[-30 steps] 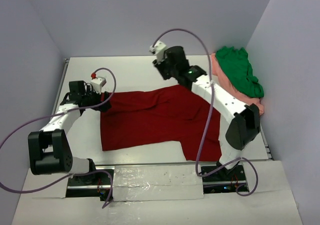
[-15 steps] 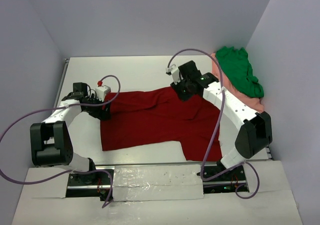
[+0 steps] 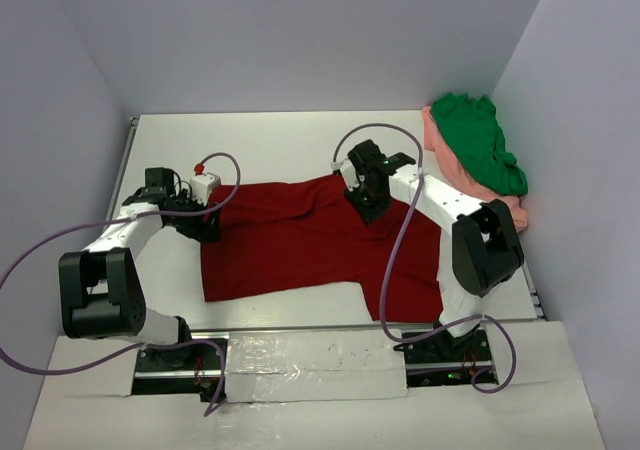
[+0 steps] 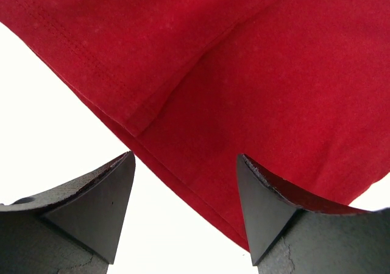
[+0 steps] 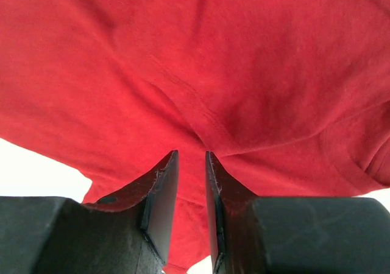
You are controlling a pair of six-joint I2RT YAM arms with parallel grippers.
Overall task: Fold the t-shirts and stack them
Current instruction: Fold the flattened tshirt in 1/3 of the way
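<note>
I see the dark red shirt [image 3: 300, 240] lying spread out flat in the middle of the white table [image 3: 260, 140]. It has one sleeve sticking down toward 5 o'clock, close to my right arm's base.

My left gripper [image 3: 207, 222] is at the 9 o'clock end of the red shirt. In the left wrist view, its two fingers [image 4: 91, 207] stand wide apart. The shirt's edge and a stitched hem run slantwise under them. Nothing is between the fingers, so this hand is open and holds nothing.

My right gripper [image 3: 368, 208] is over the right part of the red shirt, at about 1 o'clock from the shirt's middle. In the right wrist view its fingers [image 5: 159, 195] are close together, with only a thin gap. The red cloth wrinkles right at the tips. I cannot tell if it is pinching the cloth or not.

The green shirt [image 3: 480, 145] sits in a bunched heap at 2 o'clock on the table, by the right wall. It lies on top of the pink shirt [image 3: 445, 170], which peeks out along its sides. Both are well apart from the red shirt's middle.
</note>
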